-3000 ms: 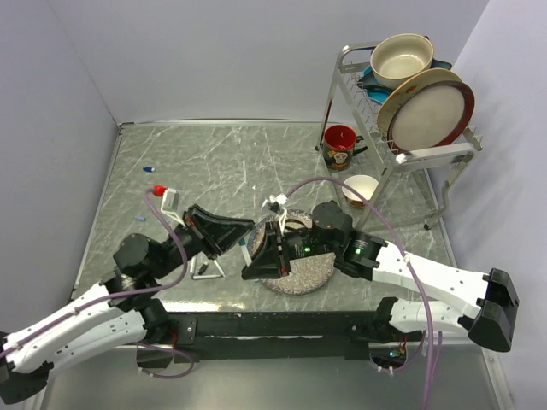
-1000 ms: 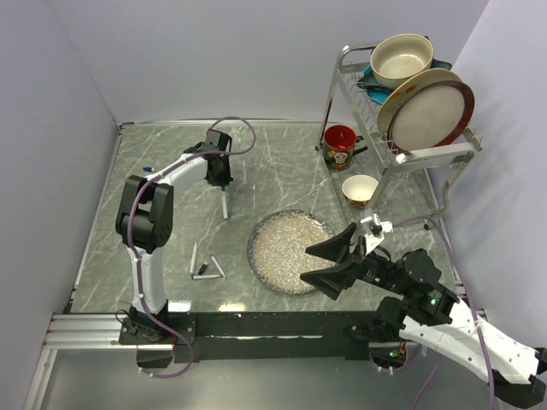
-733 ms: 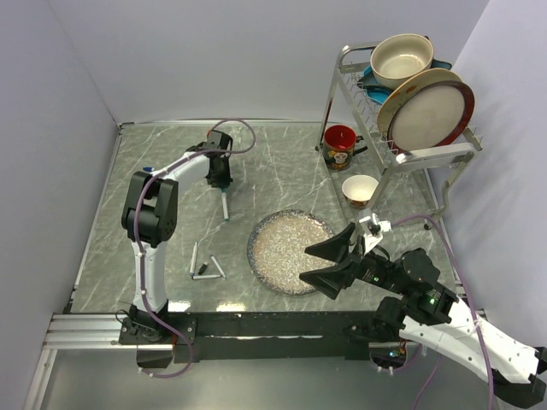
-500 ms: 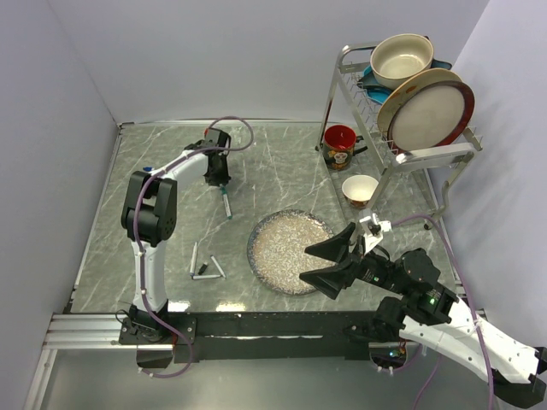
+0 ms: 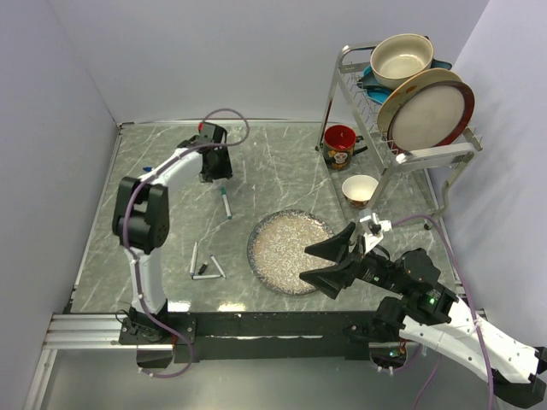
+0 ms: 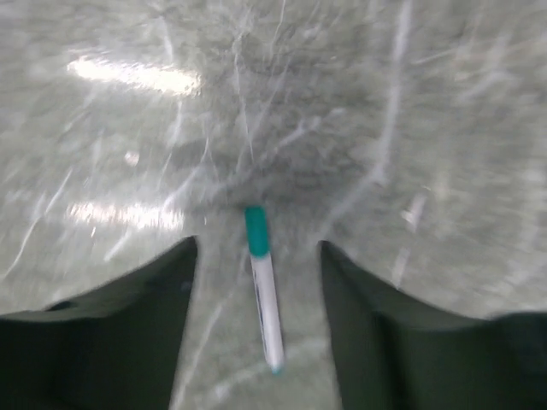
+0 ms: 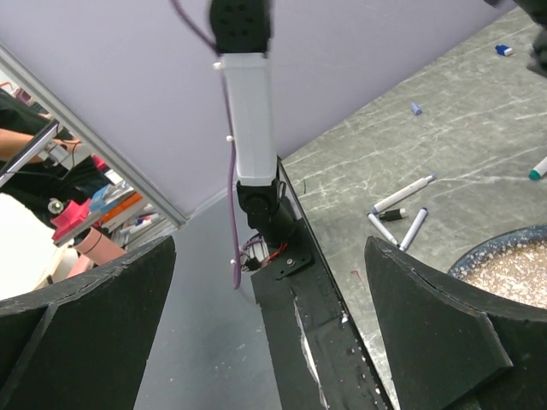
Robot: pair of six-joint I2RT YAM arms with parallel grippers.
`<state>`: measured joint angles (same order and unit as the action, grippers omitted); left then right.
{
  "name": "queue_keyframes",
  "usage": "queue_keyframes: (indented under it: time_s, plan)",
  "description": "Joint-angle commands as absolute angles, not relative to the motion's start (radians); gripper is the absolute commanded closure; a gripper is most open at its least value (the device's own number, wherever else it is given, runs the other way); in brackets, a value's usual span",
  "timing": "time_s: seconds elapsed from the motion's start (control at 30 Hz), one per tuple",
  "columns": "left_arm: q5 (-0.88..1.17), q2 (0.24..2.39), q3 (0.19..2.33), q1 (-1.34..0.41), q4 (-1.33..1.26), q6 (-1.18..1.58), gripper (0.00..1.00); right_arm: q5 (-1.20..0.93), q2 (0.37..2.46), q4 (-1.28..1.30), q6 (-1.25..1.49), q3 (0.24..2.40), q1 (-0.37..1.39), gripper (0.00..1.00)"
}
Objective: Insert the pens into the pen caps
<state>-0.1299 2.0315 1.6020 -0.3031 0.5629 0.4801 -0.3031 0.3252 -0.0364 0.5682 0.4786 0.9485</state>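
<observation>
Tabletop [image 5: 282,162]: grey-green marble look, white veins, thin metal rim. Walls plain pale lavender: back [image 5: 214,60], left [image 5: 43,171], right [image 5: 513,128]. Wire dish rack [image 5: 436,155] at upper right of top view, close to right wall. Aluminium rail [image 5: 85,328] at lower left, along near edge. Bright glare streaks [image 6: 137,75] on tabletop, upper left of left wrist view. Right wrist view: grey floor [image 7: 201,342] at bottom centre; cluttered area [image 7: 73,213] at left edge, past wall end, with a person in dark clothes.

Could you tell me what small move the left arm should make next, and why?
Probably lift the left pincer up, clear of the white-barrelled pen with the teal cap: it lies capped on the grey table between the open jaws, touching neither, while loose white pens wait near the front edge.
</observation>
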Motion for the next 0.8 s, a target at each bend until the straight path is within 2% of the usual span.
queue_keyframes:
  time_s: [0.0, 0.1, 0.37, 0.47, 0.63, 0.77]
  plan:
    - [-0.138, 1.809, 1.511, -0.266, 0.564, 0.676, 0.32, -0.275, 0.334, -0.077, 0.577, 0.492, 0.950, 0.01]
    - [-0.112, 1.697, 1.403, -0.233, 0.575, 0.783, 0.34, -0.265, 0.341, -0.086, 0.581, 0.482, 0.951, 0.01]
    - [-0.293, 1.459, 1.097, -0.210, 0.667, 1.020, 0.40, -0.256, 0.328, -0.087, 0.584, 0.463, 0.951, 0.01]
    - [-0.377, 1.447, 1.077, -0.175, 0.696, 1.000, 0.41, -0.275, 0.336, -0.110, 0.597, 0.454, 0.951, 0.01]
    - [-0.365, 1.444, 1.085, -0.030, 0.645, 1.023, 0.43, -0.310, 0.348, -0.164, 0.624, 0.426, 0.950, 0.01]
    - [-0.445, 1.459, 1.155, 0.055, 0.679, 1.118, 0.43, -0.313, 0.344, -0.169, 0.624, 0.419, 0.950, 0.01]
